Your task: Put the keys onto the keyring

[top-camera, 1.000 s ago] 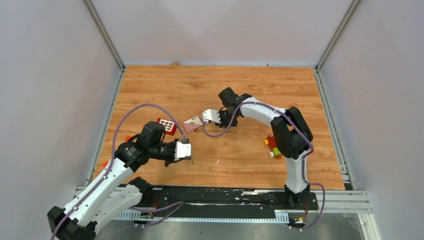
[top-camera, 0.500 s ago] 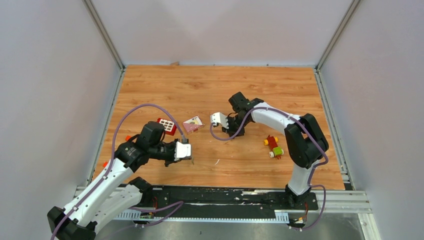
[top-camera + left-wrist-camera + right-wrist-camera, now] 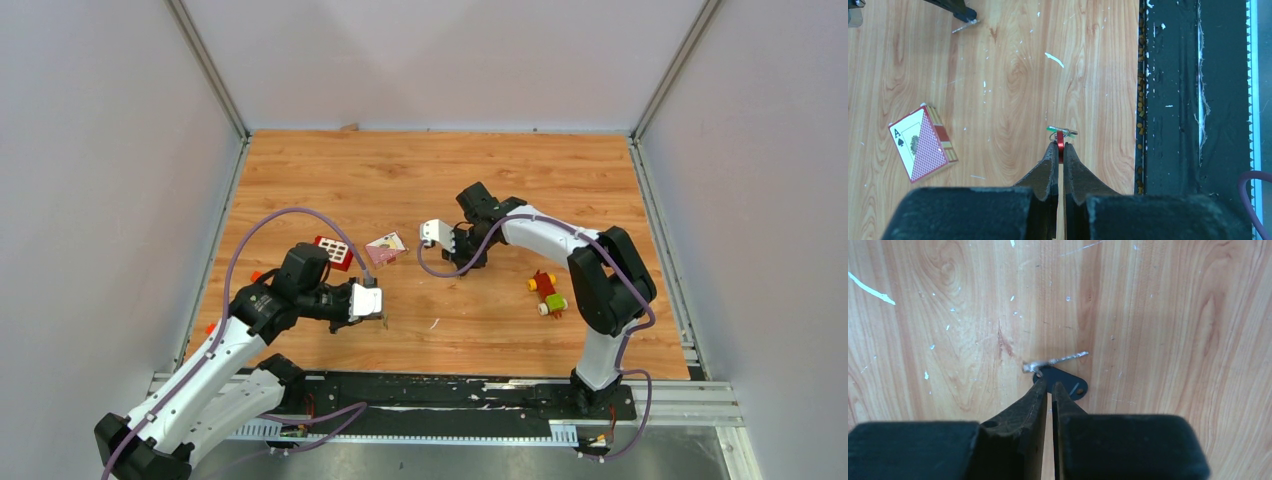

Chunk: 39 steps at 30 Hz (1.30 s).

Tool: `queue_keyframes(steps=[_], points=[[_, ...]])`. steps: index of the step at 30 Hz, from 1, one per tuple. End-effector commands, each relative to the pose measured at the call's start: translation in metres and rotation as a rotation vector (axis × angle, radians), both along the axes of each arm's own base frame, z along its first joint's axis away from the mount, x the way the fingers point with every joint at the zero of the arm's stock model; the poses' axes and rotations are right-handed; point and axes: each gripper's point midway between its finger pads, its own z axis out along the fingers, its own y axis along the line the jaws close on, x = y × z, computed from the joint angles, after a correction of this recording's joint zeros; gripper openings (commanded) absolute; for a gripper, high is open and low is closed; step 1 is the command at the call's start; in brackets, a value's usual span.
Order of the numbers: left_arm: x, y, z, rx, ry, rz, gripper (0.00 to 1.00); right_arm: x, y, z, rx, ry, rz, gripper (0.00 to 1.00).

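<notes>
Red-orange wire, the keyring (image 3: 1060,141) stands edge-on at the tips of the left tool (image 3: 1059,150). The tool's jaws are pressed together on it above the near part of the wooden worktop (image 3: 998,80), close to the black rail (image 3: 1173,100) along the edge. Only a short red sliver of the loop shows; the rest is hidden between the fingers. The green-headed key (image 3: 1062,131) sits crosswise at the top of the loop, touching it, but it is too small to tell whether it is threaded on. Toward the middle of the worktop the black-headed key (image 3: 1068,384) appears to lie on the wood, its metal blade running off sideways. The right tool (image 3: 1049,388) has its tips at that head with a hairline gap between the jaws; I cannot tell whether they pinch it. From above, both keys are too small to make out. A playing-card box (image 3: 923,142) lies between the arms, with a red box with white squares (image 3: 334,251) just beside it.
</notes>
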Motion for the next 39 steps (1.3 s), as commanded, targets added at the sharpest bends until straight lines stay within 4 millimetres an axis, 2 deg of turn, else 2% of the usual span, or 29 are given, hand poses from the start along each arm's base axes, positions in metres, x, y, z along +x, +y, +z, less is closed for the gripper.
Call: queue_keyframes(steps=[1, 4, 9, 14, 19, 29, 39], points=[[0.000, -0.003, 0.003, -0.025, -0.016, -0.018, 0.00, 0.010, 0.003, -0.002, 0.001, -0.028, -0.014, 0.11], [-0.001, -0.002, 0.003, -0.023, -0.015, -0.016, 0.00, 0.006, 0.000, -0.004, -0.007, -0.020, -0.003, 0.14], [-0.001, -0.002, 0.002, -0.022, -0.017, -0.016, 0.00, -0.006, 0.000, 0.000, 0.022, 0.001, 0.054, 0.26], [0.000, -0.001, 0.002, -0.020, -0.020, -0.014, 0.00, -0.012, 0.011, 0.004, 0.072, 0.033, 0.074, 0.35], [-0.002, 0.002, 0.001, -0.009, -0.035, -0.016, 0.00, -0.016, 0.015, -0.004, 0.066, 0.029, 0.097, 0.37], [-0.009, 0.010, -0.003, 0.015, -0.052, -0.032, 0.00, -0.006, 0.021, -0.022, -0.008, -0.080, 0.208, 0.38], [-0.007, 0.010, -0.006, 0.020, -0.057, -0.028, 0.00, -0.006, 0.027, -0.023, -0.068, -0.163, 0.283, 0.38]])
